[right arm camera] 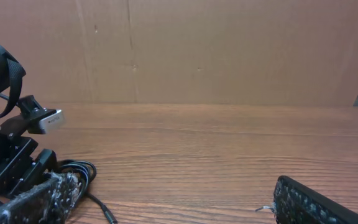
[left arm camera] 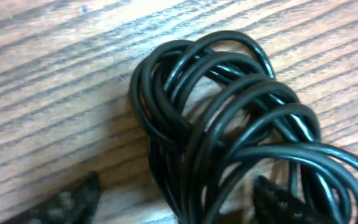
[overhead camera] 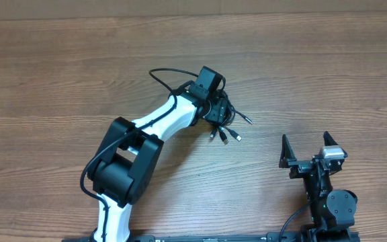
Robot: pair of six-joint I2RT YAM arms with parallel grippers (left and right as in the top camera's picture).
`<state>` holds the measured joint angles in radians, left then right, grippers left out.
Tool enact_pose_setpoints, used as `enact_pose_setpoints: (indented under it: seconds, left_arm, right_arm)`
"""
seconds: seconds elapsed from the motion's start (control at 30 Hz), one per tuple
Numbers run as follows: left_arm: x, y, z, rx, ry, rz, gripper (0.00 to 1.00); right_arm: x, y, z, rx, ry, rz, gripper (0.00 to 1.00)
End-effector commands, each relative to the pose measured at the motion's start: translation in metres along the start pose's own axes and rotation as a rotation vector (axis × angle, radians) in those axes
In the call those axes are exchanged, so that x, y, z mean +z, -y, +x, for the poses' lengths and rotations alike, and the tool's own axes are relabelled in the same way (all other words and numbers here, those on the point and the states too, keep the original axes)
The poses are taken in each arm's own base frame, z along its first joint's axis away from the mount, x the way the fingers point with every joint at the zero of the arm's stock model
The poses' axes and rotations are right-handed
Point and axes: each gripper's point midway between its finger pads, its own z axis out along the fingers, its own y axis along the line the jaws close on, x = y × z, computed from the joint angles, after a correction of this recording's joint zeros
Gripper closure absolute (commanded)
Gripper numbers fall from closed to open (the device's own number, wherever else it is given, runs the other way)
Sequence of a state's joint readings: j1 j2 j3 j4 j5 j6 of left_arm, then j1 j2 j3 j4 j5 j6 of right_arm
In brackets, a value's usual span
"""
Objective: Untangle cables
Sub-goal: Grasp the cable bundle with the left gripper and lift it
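We see the left gripper (left arm camera: 176, 199), jaws apart around the cables (left arm camera: 229, 118), whose ends have plugs; the right gripper (overhead camera: 312, 151) stands wide.

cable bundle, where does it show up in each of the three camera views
Overhead: cable bundle just right of centre, under the left gripper, plugs fanning toward the lower right.
Left wrist: close up, filling the centre and right.
Right wrist: bottom left, a loop lying on the table.
Shared landmark: the left gripper, right at the bundle in all three views.
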<state>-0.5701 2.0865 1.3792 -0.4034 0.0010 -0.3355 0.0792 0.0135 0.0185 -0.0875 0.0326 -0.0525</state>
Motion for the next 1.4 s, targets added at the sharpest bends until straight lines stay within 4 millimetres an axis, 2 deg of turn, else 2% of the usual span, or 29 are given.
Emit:
enact_pose_setpoints:
  seconds: [0.0,0.13,0.3,0.43,0.57,0.83,1.03,1.17,1.37]
  left_arm:
    - [0.011,0.000,0.005,0.005,-0.019,-0.016,0.34]
    - [0.011,0.000,0.005,0.005,-0.017,-0.014,0.68]
    - [0.011,0.001,0.006,0.007,-0.020,-0.015,0.96]
    - [0.006,0.001,0.005,0.033,-0.022,-0.013,0.96]
    - [-0.013,0.004,-0.005,0.061,0.007,-0.003,0.96]
    - [-0.089,0.019,-0.045,0.237,0.174,0.035,0.96]
    - [-0.133,0.023,-0.057,0.307,0.251,0.044,0.96]
    - [-0.161,0.029,-0.057,0.358,0.279,0.076,0.96]
    - [-0.200,0.050,-0.038,0.549,0.278,0.206,0.96]
  right_arm:
    - [0.000,0.001,0.001,-0.001,0.006,0.002,0.00]
    - [0.000,0.001,0.001,-0.001,0.006,0.002,0.00]
    - [0.000,0.001,0.001,-0.001,0.006,0.002,0.00]
    - [0.000,0.001,0.001,-0.001,0.006,0.002,0.00]
    - [0.000,0.001,0.001,-0.001,0.006,0.002,0.00]
    - [0.000,0.001,0.001,-0.001,0.006,0.002,0.00]
    - [0.000,0.001,0.001,-0.001,0.006,0.002,0.00]
    - [0.000,0.001,0.001,-0.001,0.006,0.002,0.00]
    - [0.000,0.001,0.001,-0.001,0.006,0.002,0.00]
